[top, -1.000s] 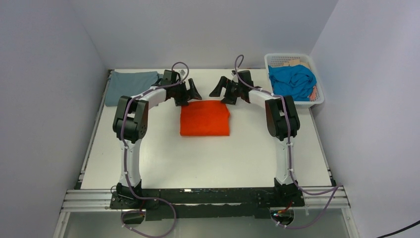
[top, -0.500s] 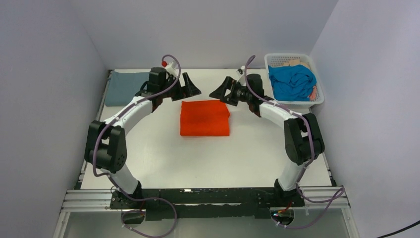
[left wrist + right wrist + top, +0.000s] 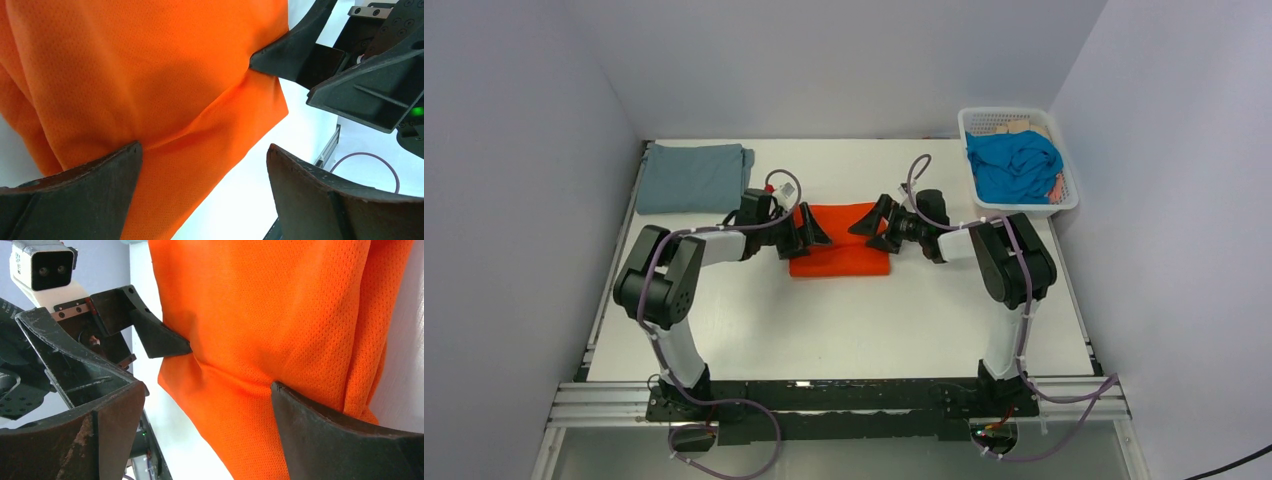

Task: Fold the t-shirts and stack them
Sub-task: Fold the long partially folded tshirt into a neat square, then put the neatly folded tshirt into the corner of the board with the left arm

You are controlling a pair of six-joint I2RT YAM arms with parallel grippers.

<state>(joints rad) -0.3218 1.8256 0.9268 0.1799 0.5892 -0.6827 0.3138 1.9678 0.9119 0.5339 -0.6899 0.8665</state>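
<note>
A folded grey-blue shirt lies flat in the far left corner of the counter. The left hand is down at the far left part of the orange shirt, its jaws spread wide and gripping nothing. In the left wrist view one finger rests on the orange cloth and the other stands over bare counter past the shirt's edge.

The orange shirt lies folded in the middle of the counter, creased where the fingertips press it. The right hand faces the left one from the shirt's far right part, equally wide open and holding nothing, with one finger on the cloth.

At the far right corner a white basket holds the crumpled turquoise shirt.
</note>
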